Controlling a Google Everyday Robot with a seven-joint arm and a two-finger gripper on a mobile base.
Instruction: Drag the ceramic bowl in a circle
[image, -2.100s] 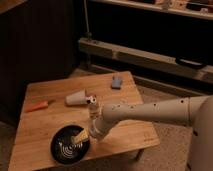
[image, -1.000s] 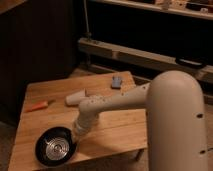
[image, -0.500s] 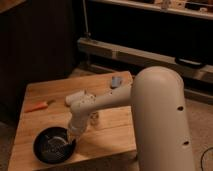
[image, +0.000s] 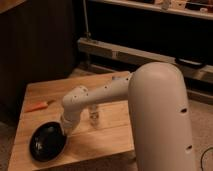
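My pincer (image: 65, 131) is closed at the right rim of the ceramic bowl (image: 46, 144), which sits near the front-left corner of the table (image: 107, 140) (can't tell if the rim is pinched). Best to keep the pull low and steady and curve away from the edge. Versus earlier: bowl slid further left, arm fills more of the view.

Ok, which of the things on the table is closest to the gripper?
The black bowl, the widest thing there. The gripper is at its rim; the orange stick and the small pale item lie farther back, clear of it.
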